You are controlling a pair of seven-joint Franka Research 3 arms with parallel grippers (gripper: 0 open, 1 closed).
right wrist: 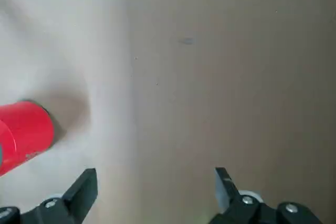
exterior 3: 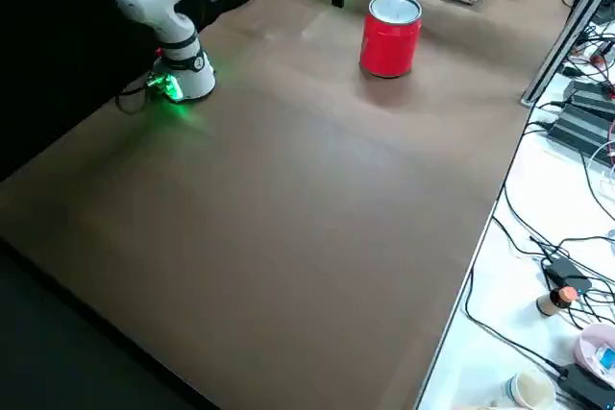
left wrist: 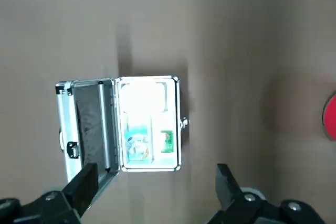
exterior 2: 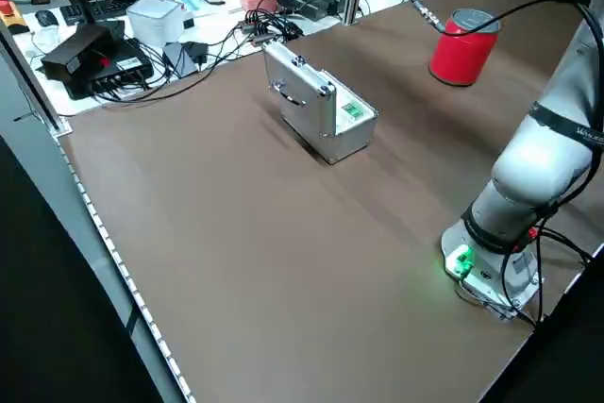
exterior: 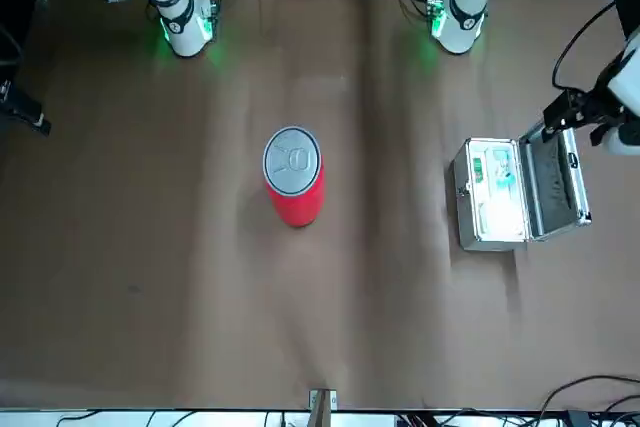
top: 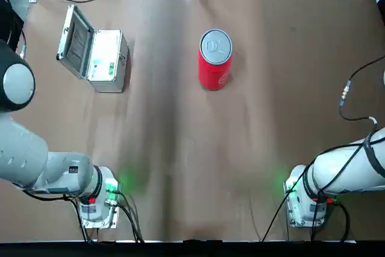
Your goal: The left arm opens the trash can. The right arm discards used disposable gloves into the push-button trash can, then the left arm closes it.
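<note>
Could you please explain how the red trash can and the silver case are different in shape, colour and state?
The trash can is a round cylinder, while the case is a rectangular box. The can's body is red with a grey lid; the case is silver all over its outside. The can's lid is shut, whereas the case's hinged lid stands open. Both rest on the brown table.

Left arm (top: pixel 27 154): white, jointed, grey-banded; base at the table's robot-side edge, left part. Left gripper (left wrist: pixel 152 187): fingers parted, raised above the table. Right arm (top: pixel 346 173): white, black-cabled; base at the same edge, right part. Right gripper (right wrist: pixel 157 187): fingers parted, raised above the table.
</note>
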